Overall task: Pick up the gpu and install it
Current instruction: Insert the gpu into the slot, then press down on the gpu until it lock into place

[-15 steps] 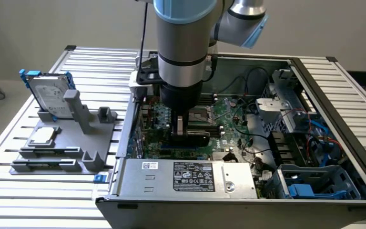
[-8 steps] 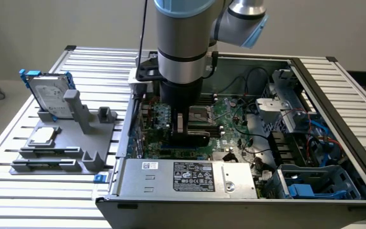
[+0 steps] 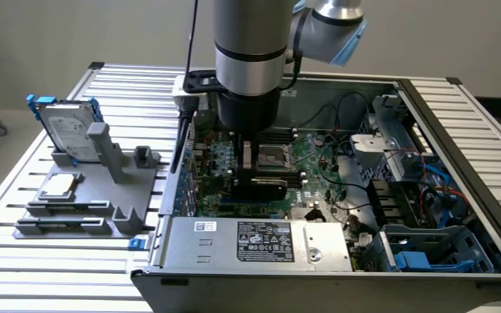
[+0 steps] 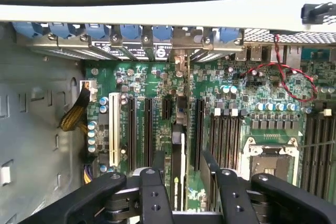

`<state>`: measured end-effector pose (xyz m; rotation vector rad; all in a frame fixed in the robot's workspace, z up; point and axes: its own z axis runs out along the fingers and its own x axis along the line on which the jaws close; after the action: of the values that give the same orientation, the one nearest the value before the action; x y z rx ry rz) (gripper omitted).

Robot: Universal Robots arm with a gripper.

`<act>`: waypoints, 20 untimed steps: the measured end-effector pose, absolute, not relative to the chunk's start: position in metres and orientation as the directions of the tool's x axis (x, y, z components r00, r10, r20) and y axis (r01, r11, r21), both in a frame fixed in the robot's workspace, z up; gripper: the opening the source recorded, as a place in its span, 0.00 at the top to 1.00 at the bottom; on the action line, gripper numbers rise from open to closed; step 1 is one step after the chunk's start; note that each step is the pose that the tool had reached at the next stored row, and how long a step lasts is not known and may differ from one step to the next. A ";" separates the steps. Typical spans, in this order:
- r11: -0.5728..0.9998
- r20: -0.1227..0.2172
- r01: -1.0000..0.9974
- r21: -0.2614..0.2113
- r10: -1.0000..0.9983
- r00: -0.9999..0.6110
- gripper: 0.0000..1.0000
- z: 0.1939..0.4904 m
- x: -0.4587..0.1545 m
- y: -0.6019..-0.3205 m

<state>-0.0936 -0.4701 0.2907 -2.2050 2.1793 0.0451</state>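
Spread fingers (image 4: pixel 152 192) flanking upright gpu (image 4: pixel 178 156)

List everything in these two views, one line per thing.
table: one, silver slats, under everything
computer case: one, grey-black, open on the table
motherboard: one, green, inside the case
gpu: one, dark with green, edge-on among the motherboard's slots
power supply: one, silver with black label, near edge of the case
fixture: one, grey, on the table at the exterior view's left of the case
hard drive: one, silver in blue frame, upright on the fixture
chip: one, silver, flat on the fixture
arm: one, grey, reaching down into the case
fingers: two, black, open, one each side of the gpu
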 end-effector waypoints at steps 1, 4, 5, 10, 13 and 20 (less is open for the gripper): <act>-0.012 -0.050 -1.000 -0.009 -0.999 0.012 0.68 0.291 -0.094 -0.470; -0.011 -0.051 -1.000 -0.009 -0.999 0.012 0.80 0.291 -0.094 -0.470; -0.011 -0.051 -1.000 -0.009 -0.999 0.012 0.80 0.291 -0.094 -0.470; -0.011 -0.051 -1.000 -0.008 -0.999 0.012 0.89 0.291 -0.094 -0.470; -0.012 -0.051 -1.000 -0.009 -0.999 0.012 0.89 0.291 -0.094 -0.470; -0.011 -0.051 -1.000 -0.009 -0.999 0.012 0.89 0.291 -0.094 -0.470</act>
<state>-0.0936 -0.4701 0.2910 -2.2044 2.1788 0.0468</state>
